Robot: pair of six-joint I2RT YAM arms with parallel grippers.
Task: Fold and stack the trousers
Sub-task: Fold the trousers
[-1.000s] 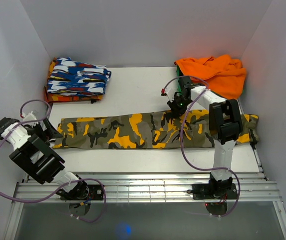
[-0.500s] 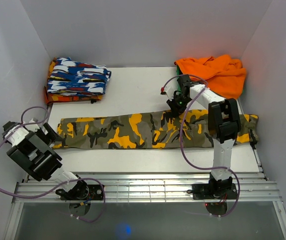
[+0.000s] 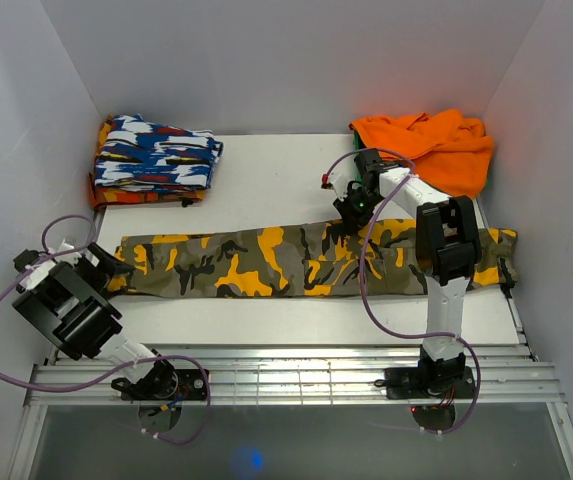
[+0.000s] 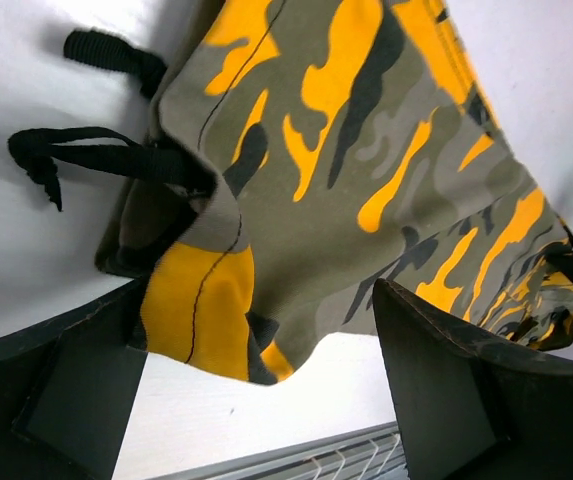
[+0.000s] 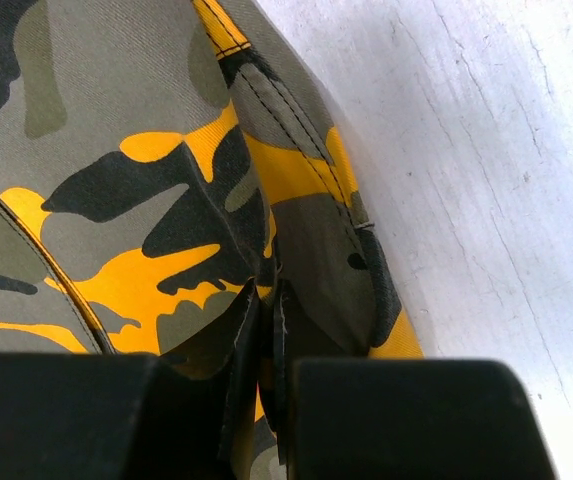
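The camouflage trousers (image 3: 266, 260) lie stretched left to right across the white table (image 3: 266, 180). My left gripper (image 3: 109, 268) sits at their left end, low over the table and open. In the left wrist view the hem of the trousers (image 4: 346, 180) and its black drawstrings (image 4: 96, 160) lie just ahead of the wide-apart fingers (image 4: 446, 390), and nothing is gripped. My right gripper (image 3: 351, 215) rests on the far edge of the trousers, right of the middle. In the right wrist view its jaws are shut, pinching a fold of the trousers (image 5: 116, 150).
A folded blue-white-red garment (image 3: 156, 160) lies at the back left on something orange. A crumpled orange cloth (image 3: 431, 145) fills the back right corner. White walls close in both sides, and a slatted metal rail (image 3: 296, 375) runs along the near edge.
My left arm has swung in and down, bringing its open gripper to the trousers' left end. The right gripper has stayed shut on the cloth, hardly moving.
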